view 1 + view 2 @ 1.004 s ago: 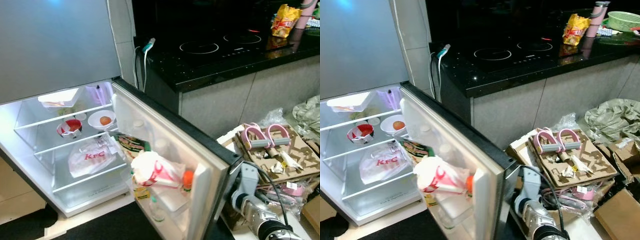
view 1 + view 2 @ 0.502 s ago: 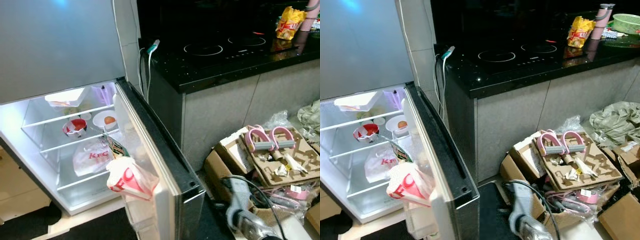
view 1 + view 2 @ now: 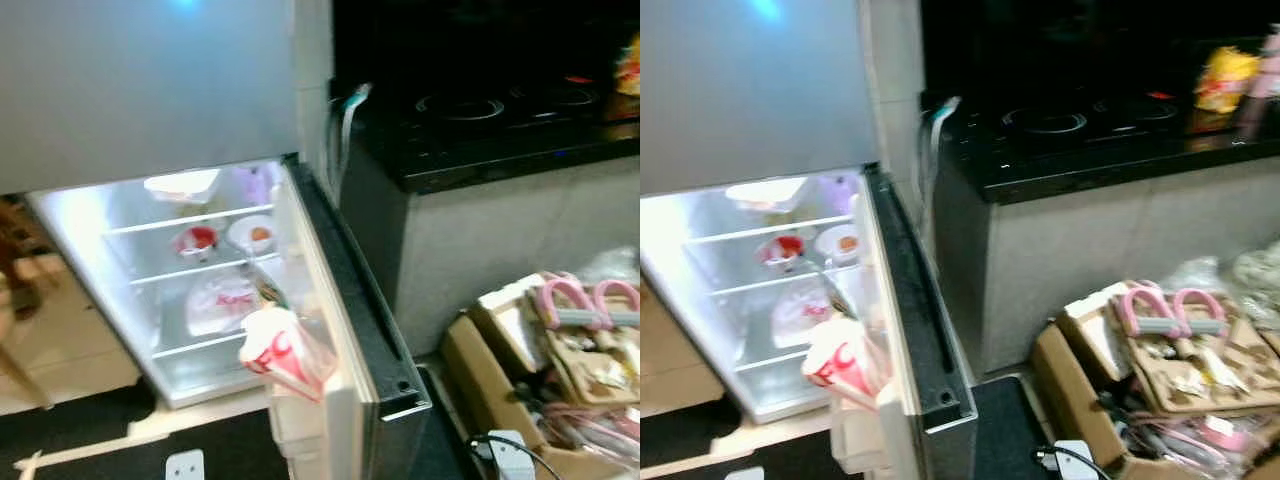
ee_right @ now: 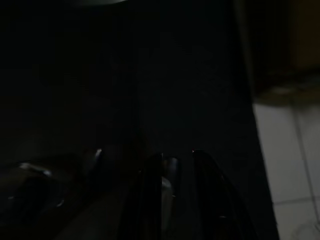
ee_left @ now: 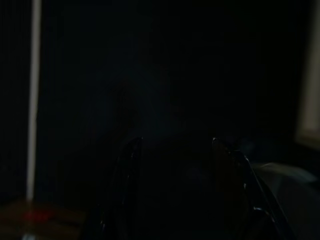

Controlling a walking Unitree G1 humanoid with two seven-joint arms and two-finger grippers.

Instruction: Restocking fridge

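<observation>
— Grippers first: where are they, and what do they hold?

— Both wrist views are very dark. The left gripper shows two black fingers with a gap between them and nothing seen in it. The right gripper shows dim finger outlines over dark ground beside pale floor tile; I cannot tell how far apart they stand.

— And the fridge?

— The fridge stands at the left of the head views, grey upper door shut, lower compartment lit. Its lower door swings out toward the camera, long edge running from the hinge down to the near corner, so we see it nearly edge-on.

— What is inside?

— On the top shelf a white tray. On the next shelf a red-and-white cup and, just beside it, a bowl with something orange in it. Below them lies a white bag with red print. In the door rack a red-and-white wrapper leans outward.

— How does that lie relative to the grippers?

— Neither wrist view shows the fridge clearly, so I cannot place them against it.

— Around it?

— Right of the fridge a black hob sits on a counter, with a yellow packet at the far end. Cardboard boxes lie on the floor below, with pink handles on top.
</observation>
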